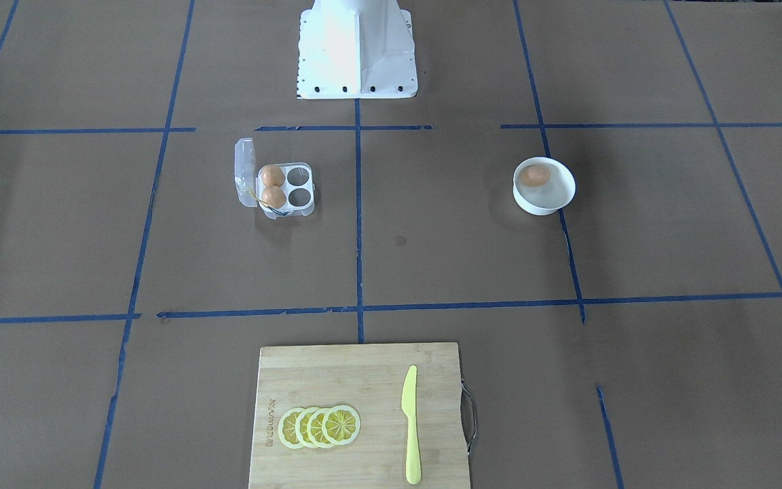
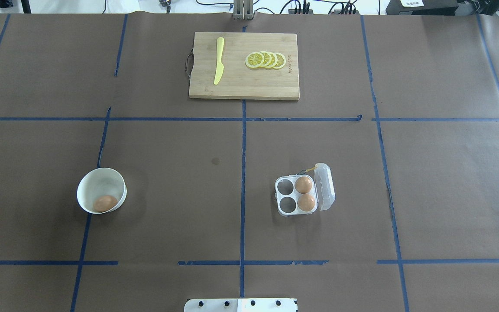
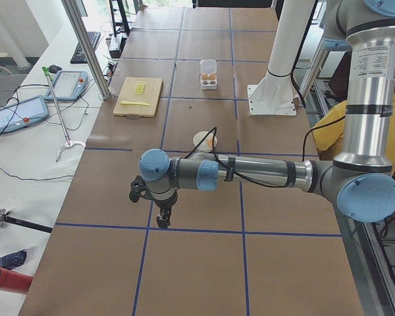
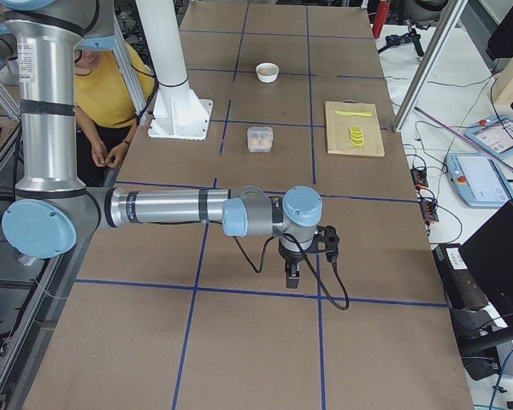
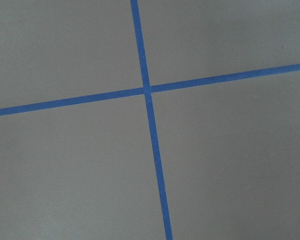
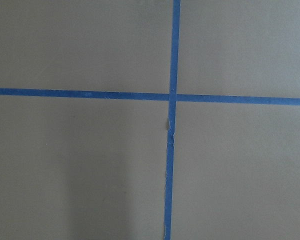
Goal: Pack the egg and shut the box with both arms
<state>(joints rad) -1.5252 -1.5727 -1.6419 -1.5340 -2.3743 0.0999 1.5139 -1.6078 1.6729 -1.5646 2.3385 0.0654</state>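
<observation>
1. Broadly, the bench is covered in dull brown paper, split into big rectangles by blue tape. A small dark spot marks the paper near the middle.
2. The egg lies in a white bowl on the robot's left half of the bench, well apart from the box.
3. The box sits on the robot's right half with its clear lid swung open to the outer side. Two more eggs fill the two cells next to the lid, and the two cells towards the centre line are bare.
4. A wooden cutting board lies at the far edge and carries a yellow knife and a row of overlapping lemon slices.
5. The white pedestal stands at the robot's edge of the bench.
6. The left arm stretches out level over one end of the bench, its left pincer pointing down above the paper. I cannot tell whether its fingers are spread or pressed together.
7. The right arm mirrors this at the other end. The right pincer also hangs above the paper, and its state cannot be told either.
8. Both wrist cameras see only paper and crossing tape.
9. Beside the bench is a white side table with touch-screen tablets and cables. A person in a yellow shirt is behind the robot.
</observation>
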